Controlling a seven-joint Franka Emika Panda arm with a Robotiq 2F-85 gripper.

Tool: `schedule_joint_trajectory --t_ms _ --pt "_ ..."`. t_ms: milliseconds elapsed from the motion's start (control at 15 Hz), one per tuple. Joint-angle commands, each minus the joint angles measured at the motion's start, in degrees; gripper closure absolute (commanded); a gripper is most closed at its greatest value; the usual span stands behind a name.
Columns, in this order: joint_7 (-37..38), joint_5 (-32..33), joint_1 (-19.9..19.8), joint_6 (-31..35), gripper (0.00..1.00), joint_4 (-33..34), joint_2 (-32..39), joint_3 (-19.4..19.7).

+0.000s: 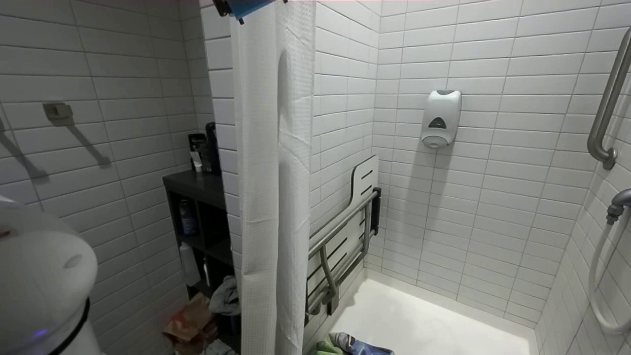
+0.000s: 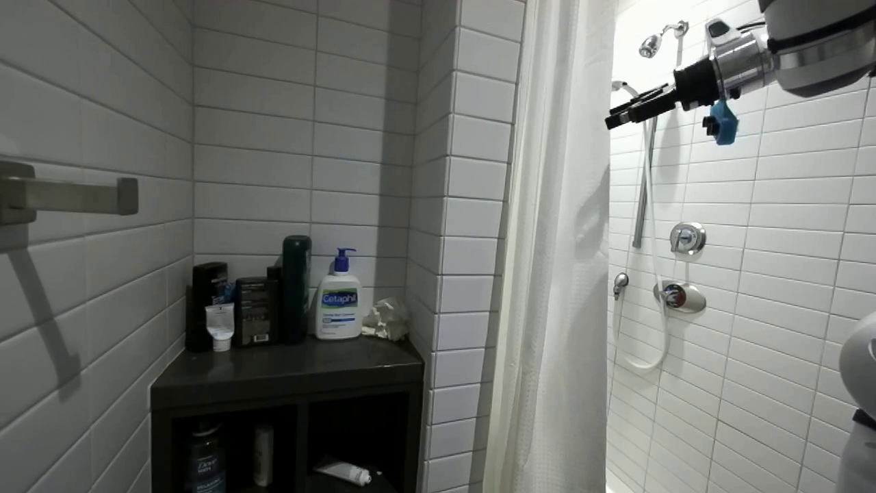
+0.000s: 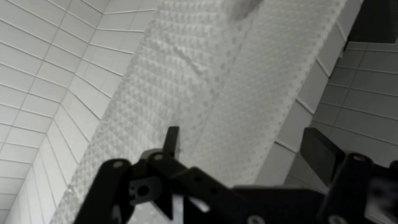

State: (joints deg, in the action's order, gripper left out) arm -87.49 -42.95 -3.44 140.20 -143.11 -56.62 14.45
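A white waffle-textured shower curtain [image 3: 242, 102] fills much of the wrist view, running diagonally behind my gripper [image 3: 241, 133]. Both fingers are spread wide with nothing between them. The same curtain [image 2: 558, 260] hangs bunched in both exterior views. In an exterior view my gripper [image 2: 619, 115] points at the curtain's shower-side edge from the right; whether the tips touch the cloth cannot be told. Elsewhere the curtain [image 1: 276, 172] shows at full drop, with only a blue mount [image 1: 251, 7] and some black parts of the arm's end cut off at the top edge.
A dark shelf [image 2: 287, 373] carries several bottles, a white pump bottle [image 2: 339, 308] and crumpled paper [image 2: 387, 318]. A folded shower seat [image 1: 340, 241], soap dispenser [image 1: 442, 118], grab bar [image 1: 611, 98] and shower hose [image 2: 653, 342] line the shower walls. Cloths [image 1: 355, 343] lie on the shower floor.
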Motion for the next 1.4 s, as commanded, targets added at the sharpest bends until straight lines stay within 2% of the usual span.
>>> schedule_joint_trajectory --t_ms 0,400,800,867,933,1000,1133,1333 --pt "0.94 0.47 4.39 10.61 0.00 0.54 1.79 1.10" --pt "3.79 4.24 10.72 20.36 0.00 0.44 2.79 3.52" --pt "12.13 13.46 14.91 25.42 0.00 -1.01 5.66 4.47" --pt "13.54 15.41 15.77 26.16 0.10 -1.00 6.06 5.06" --pt "14.82 17.37 16.87 26.95 0.26 -0.83 6.32 5.91" --pt "15.89 19.10 17.67 27.43 0.31 -0.37 6.65 6.83" --pt "17.33 22.69 19.13 28.34 0.47 0.19 6.48 9.11" --pt "17.27 28.14 19.27 27.48 0.70 1.81 4.05 13.95"
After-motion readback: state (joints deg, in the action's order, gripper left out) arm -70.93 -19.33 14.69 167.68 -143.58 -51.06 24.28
